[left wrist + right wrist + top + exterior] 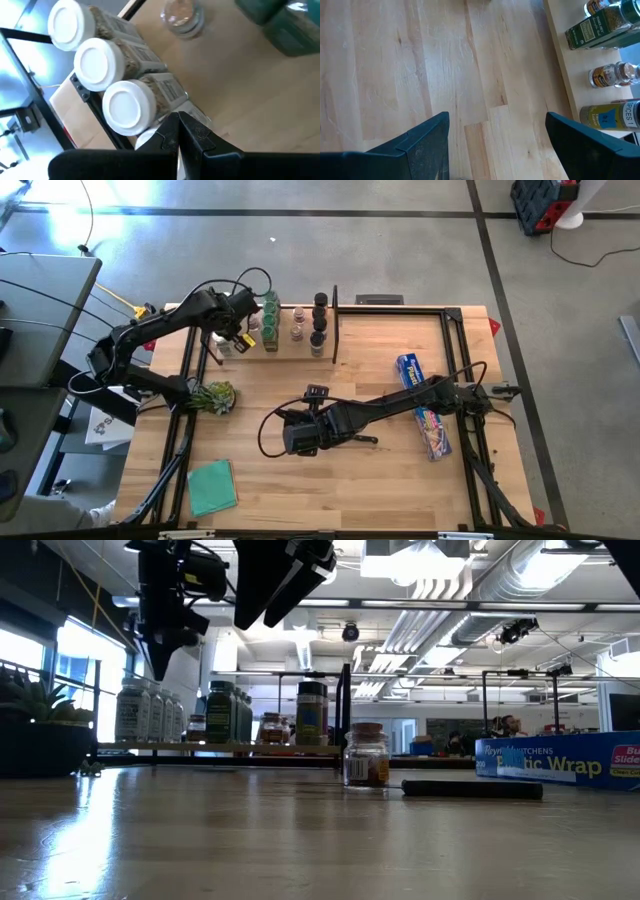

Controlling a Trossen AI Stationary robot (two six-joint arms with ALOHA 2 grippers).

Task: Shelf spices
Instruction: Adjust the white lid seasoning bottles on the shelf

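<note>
One jar point(366, 754) stands alone on the surface, in front of the shelf point(290, 348) where the others sit. Small, rigid, probably glass (smooth, so slippery): best squeezed round its body. Right claw point(300, 433) gapes empty; left claw point(243, 332) hangs closed over the shelf.

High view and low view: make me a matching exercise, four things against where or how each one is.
Things:
1. left pincer
2. right pincer
3. blue wrap box
4. lone clear jar

States or places:
A. lying flat near the table's right side
B. shut, above the white-capped jars on the shelf
C. standing alone on the table, off the shelf
D. open, over bare wood at mid-table

Pairs: 1-B, 2-D, 3-A, 4-C
</note>
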